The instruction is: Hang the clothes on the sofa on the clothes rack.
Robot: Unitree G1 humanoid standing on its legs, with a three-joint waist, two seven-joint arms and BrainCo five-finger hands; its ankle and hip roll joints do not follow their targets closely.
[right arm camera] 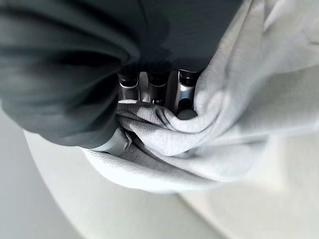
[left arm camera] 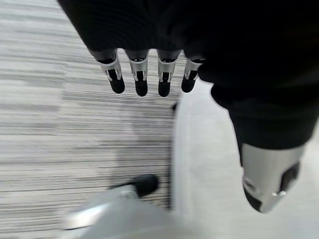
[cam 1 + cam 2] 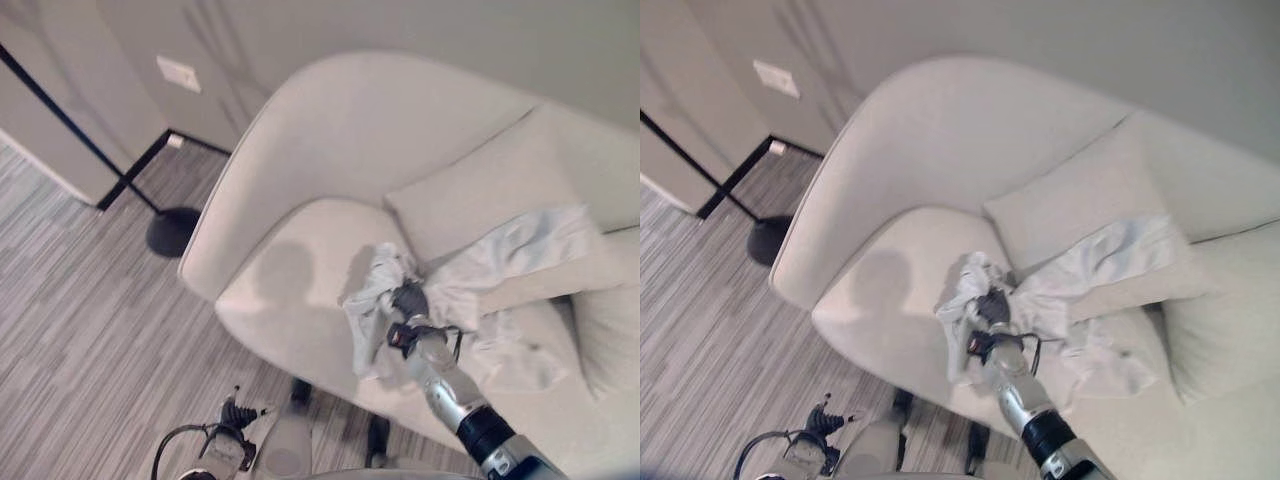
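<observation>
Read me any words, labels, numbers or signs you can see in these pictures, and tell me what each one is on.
There is no readable text.
The white garment bunched in the right hand on the sofa shows no print or tag.
The pale plate on the wall is blank.
The small red patch on the right wrist is too small to read.

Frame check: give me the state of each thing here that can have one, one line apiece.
Garment: crumpled, draped from the cushion onto the sofa seat, one end bunched in the right robot hand.
Right robot hand: shut on the garment.
Left robot hand: open, fingers straight, holding nothing, over the floor by the sofa edge.
Cushion: leaning against the sofa back, partly under the garment.
</observation>
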